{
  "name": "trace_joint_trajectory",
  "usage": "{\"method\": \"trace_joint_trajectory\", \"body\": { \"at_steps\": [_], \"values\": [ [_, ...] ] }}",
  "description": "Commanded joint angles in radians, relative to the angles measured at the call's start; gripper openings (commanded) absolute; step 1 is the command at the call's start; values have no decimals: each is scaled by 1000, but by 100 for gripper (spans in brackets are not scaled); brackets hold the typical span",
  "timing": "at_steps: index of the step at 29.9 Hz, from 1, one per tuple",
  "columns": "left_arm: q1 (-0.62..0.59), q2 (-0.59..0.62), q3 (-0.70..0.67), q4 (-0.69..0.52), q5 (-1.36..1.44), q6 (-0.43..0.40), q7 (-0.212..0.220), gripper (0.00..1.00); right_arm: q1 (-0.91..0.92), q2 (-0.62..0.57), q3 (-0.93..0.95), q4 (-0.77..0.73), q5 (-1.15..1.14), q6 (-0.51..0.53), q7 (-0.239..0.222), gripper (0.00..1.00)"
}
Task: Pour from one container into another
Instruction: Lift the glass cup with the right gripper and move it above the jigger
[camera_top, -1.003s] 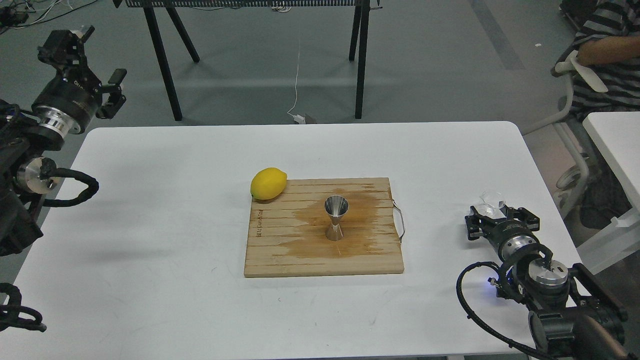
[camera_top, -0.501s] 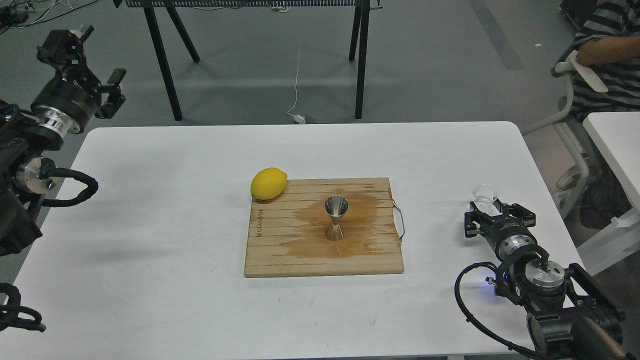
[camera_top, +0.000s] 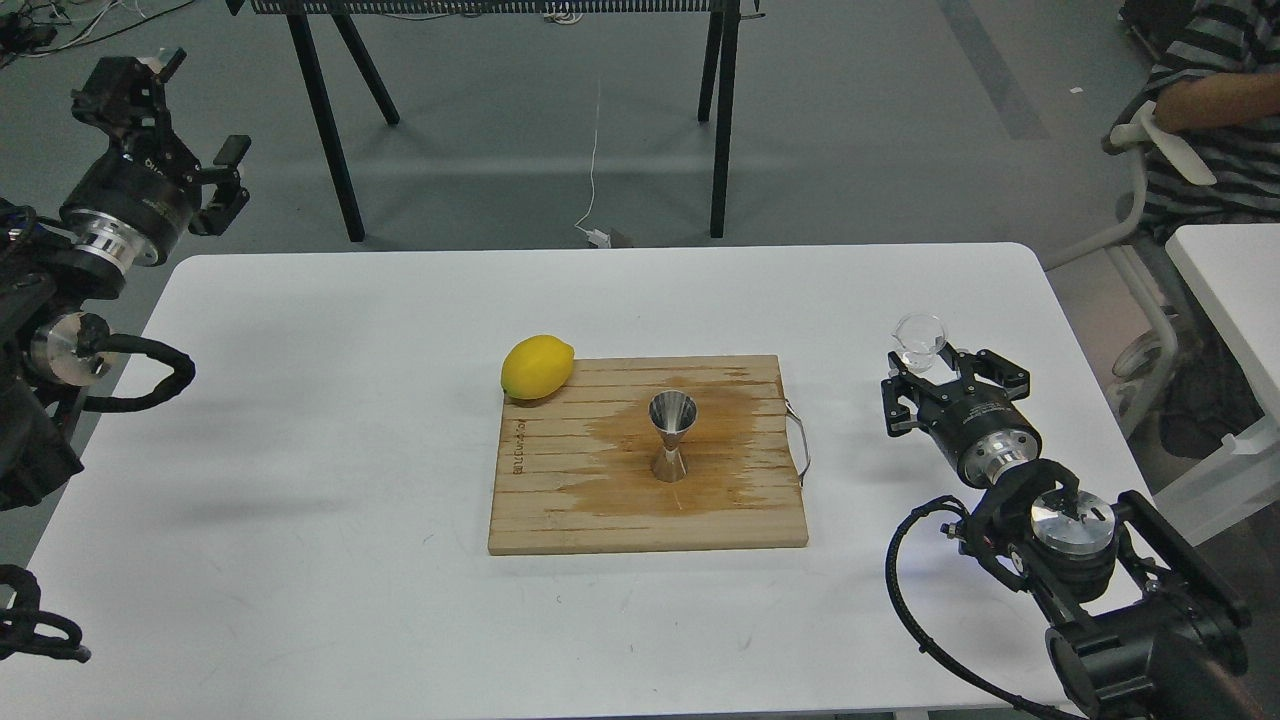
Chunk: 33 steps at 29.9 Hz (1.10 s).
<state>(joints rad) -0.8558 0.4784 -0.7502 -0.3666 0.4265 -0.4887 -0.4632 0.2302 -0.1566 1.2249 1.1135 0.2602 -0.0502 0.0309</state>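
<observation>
Head view of a white table (camera_top: 300, 420) with a wooden cutting board (camera_top: 560, 500) at frame centre. A steel jigger (camera_top: 672, 436), hourglass-shaped, stands upright on the board's middle, inside a darker wet-looking stain (camera_top: 730, 440) on the wood. A lemon (camera_top: 537, 367) lies at the board's upper-left corner, touching its edge. A thin metal handle (camera_top: 800, 442) projects from the board's right side.

Right arm: enters from the lower-right corner, its thick joints stacked near the frame edge, and extends up and to the left over the right part of the table. The right gripper (camera_top: 925, 372) points toward the upper left, its fingers closed around the base of a small clear glass cup (camera_top: 920, 338). The cup is held upright, lifted above the tabletop, right of the board and well apart from the jigger.

Left arm: enters from the left edge and rises to the upper-left corner of the frame, beyond the table's left end and over the floor. The left gripper (camera_top: 185, 110) points up and to the right with its fingers spread wide, holding nothing.

Background: black trestle legs (camera_top: 330, 130) at top, and a seated person (camera_top: 1215, 110) in a striped shirt at upper right.
</observation>
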Motion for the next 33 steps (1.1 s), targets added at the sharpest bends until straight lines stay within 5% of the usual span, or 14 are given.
{"method": "trace_joint_trajectory", "body": {
  "at_steps": [1,13,33],
  "values": [
    [0,0,0,0,0,0,0,99,-15,-32,-36,107,-1,-36,0,24],
    [0,2,-5,0,-2,0,-3,99,-12,-97,-156,391,-116,-180,-5,24],
    [-2,2,-5,0,-2,0,-8,99,113,-23,-380,387,-205,-220,-5,24]
  ]
}}
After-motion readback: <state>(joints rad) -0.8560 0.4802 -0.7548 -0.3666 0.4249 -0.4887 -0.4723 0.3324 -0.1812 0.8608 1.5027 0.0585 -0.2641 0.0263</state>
